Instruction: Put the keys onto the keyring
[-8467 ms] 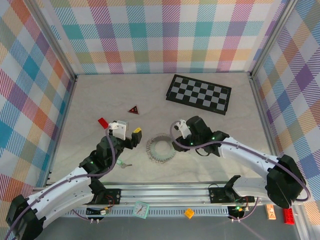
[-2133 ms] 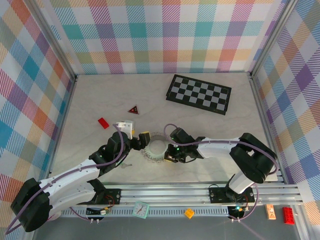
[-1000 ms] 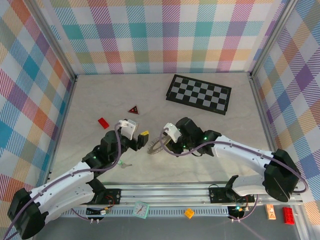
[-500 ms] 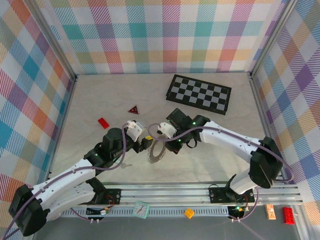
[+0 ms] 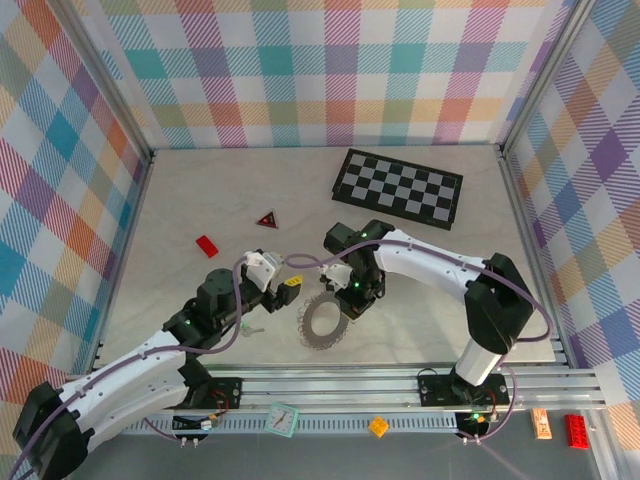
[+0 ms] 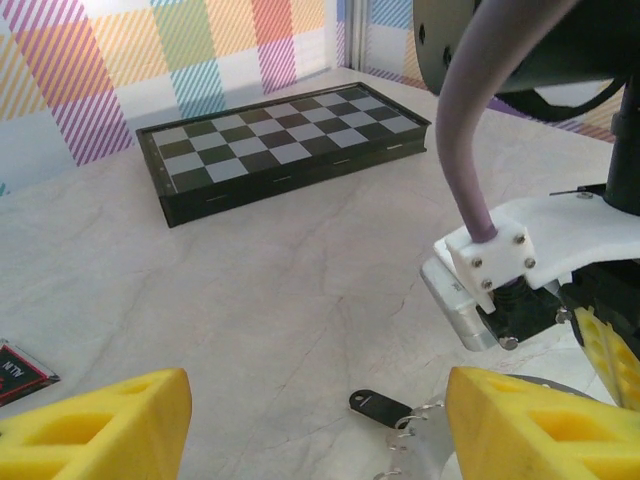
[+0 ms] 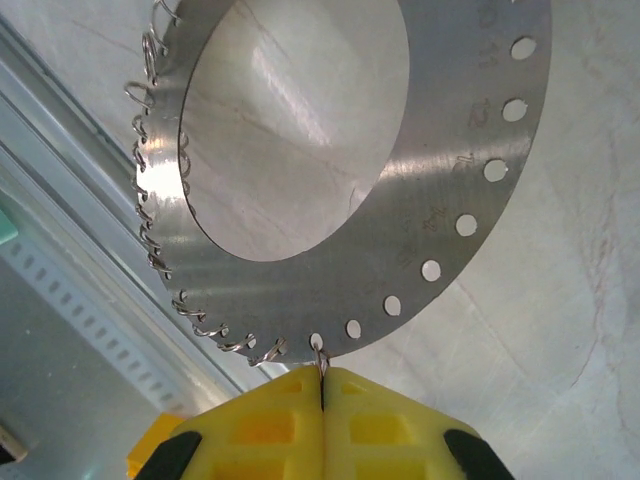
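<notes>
Top external view: my right gripper (image 5: 345,298) reaches down onto the right rim of the keyring (image 5: 322,325), which it holds up off the table (image 5: 200,190) between my two arms, near the rail (image 5: 330,385). From here I cannot tell whether the ring is held flat or tipped up. My left gripper (image 5: 290,284) hangs just left of it with its jaws apart and nothing between them. A small silver key (image 5: 250,328) lies on the table beside my left forearm, apart from the ring; its tag is too small to make out. Farther back are a folded chessboard (image 5: 397,188), a red triangle (image 5: 266,219) and a red block (image 5: 206,246), all well clear of the ring.

The left wrist view looks between its yellow fingers (image 6: 95,425) toward the chessboard. My right arm's purple cable (image 6: 470,150) and white camera mount (image 6: 520,240) block its right side. Low in the middle a black clip loop (image 6: 380,405) shows beside the wire loops (image 6: 405,430) at the ring's edge.

The right wrist view gives what the others cannot. My yellow pads (image 7: 250,430) are pressed together on a thin wire at the ring's rim. Small holes run around one side and wire coils around the other. Bare table shows through the wide hole.
</notes>
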Robot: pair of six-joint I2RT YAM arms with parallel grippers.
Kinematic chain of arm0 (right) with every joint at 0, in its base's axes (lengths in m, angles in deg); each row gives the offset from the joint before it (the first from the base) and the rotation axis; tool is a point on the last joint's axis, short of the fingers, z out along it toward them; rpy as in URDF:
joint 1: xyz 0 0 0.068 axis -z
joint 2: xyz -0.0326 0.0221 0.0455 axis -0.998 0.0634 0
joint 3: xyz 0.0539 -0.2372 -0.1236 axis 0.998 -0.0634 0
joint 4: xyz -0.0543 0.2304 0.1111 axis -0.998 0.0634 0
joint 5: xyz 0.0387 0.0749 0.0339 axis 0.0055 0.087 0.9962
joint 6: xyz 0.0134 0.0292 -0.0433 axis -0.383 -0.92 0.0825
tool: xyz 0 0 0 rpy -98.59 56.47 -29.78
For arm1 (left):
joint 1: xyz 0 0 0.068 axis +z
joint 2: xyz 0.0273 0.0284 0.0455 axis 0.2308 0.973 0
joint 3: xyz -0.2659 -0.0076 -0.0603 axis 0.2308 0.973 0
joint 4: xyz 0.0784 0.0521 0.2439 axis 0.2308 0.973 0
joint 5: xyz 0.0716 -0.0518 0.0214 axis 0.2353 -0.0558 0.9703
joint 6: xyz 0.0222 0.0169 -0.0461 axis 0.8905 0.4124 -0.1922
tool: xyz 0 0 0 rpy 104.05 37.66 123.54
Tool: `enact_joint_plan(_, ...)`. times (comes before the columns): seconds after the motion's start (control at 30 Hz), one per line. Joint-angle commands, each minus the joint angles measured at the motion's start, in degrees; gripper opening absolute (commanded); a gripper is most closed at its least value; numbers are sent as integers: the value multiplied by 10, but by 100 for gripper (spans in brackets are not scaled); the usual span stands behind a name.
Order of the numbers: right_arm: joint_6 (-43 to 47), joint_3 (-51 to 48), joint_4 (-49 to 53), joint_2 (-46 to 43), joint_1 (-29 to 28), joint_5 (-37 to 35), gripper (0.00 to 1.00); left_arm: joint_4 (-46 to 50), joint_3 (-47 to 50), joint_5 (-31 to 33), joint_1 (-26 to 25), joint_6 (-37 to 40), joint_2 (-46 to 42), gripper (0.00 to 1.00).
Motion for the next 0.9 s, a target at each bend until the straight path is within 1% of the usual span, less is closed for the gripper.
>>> enact_joint_plan(0.0,-8,17,36,9,3,22,0,-25,9,0,4,-12,-14,68)
enact_joint_plan(0.13,-14,24,35,21,4,18,0,-20,9,-31,4,-17,-12,70)
enact_joint_plan(0.27,-36,22,0,2,25,26,0,-31,16,-78,-8,-37,10,70)
enact_joint_plan(0.4,-54,5,-48,-23,54,61,0,-32,21,-76,-44,-21,34,71)
enact_joint_plan(0.53,-63,-18,-93,-33,67,82,0,-35,17,-69,-69,3,64,72)
enact_joint_plan(0.6,-68,-34,-118,-32,71,81,0,-49,15,-53,-74,-2,78,72)
enact_joint_plan(0.67,-70,-54,-140,-30,79,67,0,-73,19,-19,-74,-17,82,72)
enact_joint_plan(0.8,-65,-83,-158,-26,89,-32,0,-90,20,65,-74,-51,76,74)
enact_joint_plan(0.87,-64,-89,-161,-22,89,-69,0,-90,20,92,-74,-64,72,75)
